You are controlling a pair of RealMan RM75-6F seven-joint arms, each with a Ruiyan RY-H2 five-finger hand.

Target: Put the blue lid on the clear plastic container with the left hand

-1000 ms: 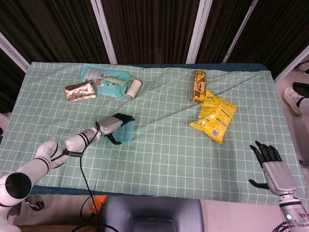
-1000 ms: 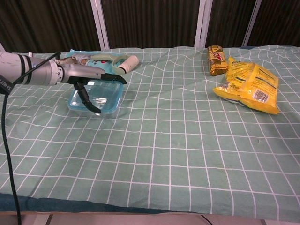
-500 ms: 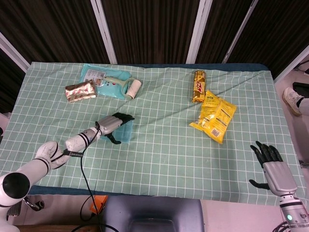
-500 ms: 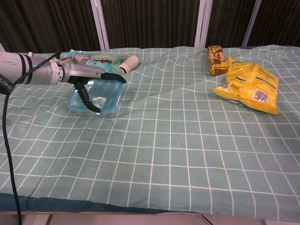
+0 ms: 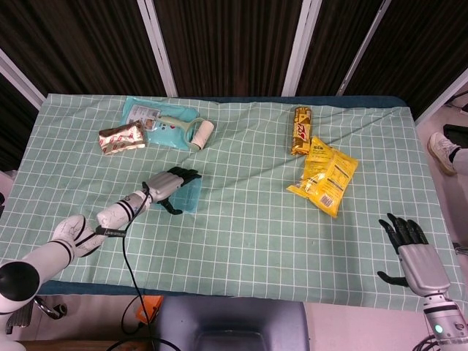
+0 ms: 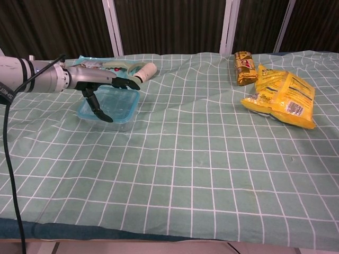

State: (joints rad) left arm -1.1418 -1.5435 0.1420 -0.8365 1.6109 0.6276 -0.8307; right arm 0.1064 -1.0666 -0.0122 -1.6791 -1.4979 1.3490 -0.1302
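While my left hand (image 6: 100, 87) is hovering spread over the clear plastic container (image 6: 108, 107), I am seating the blue lid (image 6: 112, 99).
Grip on it: cannot tell; next, I am judging, comes drawing my hand back off it.

Light was even and fairly bright, falling from overhead, so the green checked tablecloth (image 5: 248, 219) showed only faint, soft shadows along its folds. The dark panels (image 5: 219, 44) at the far side stayed almost black, with little detail. Glare sat on the yellow snack bag (image 6: 283, 95) at the right and on the clear plastic container (image 6: 114, 106) at the left. The head view was sharp throughout, with slightly bowed edges. The chest view was softer, and its near edge was blurred.
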